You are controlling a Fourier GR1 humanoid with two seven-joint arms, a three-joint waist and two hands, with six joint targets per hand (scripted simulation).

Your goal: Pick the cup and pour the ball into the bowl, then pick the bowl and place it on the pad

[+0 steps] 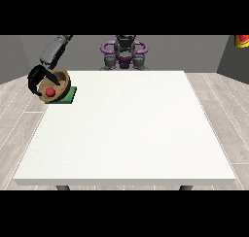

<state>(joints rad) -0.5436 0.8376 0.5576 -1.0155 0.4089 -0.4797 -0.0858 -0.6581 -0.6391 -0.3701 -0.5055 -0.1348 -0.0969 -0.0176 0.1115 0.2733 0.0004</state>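
A tan bowl (pixel 59 88) is tilted towards the camera over the green pad (pixel 68 97) at the table's far left edge. A red ball (pixel 50 92) lies inside the bowl. The black hand at the view's left (pixel 37 78) curls its fingers over the bowl's rim and left side. I cannot tell whether the bowl's underside touches the pad. The cup shows in part at the view's top right corner. The other hand is out of sight.
The white table (pixel 131 134) spreads wide in front of the robot's torso (pixel 124 54). The red and yellow cup is up in the air at the top right corner, in front of the wall. Wooden floor surrounds the table.
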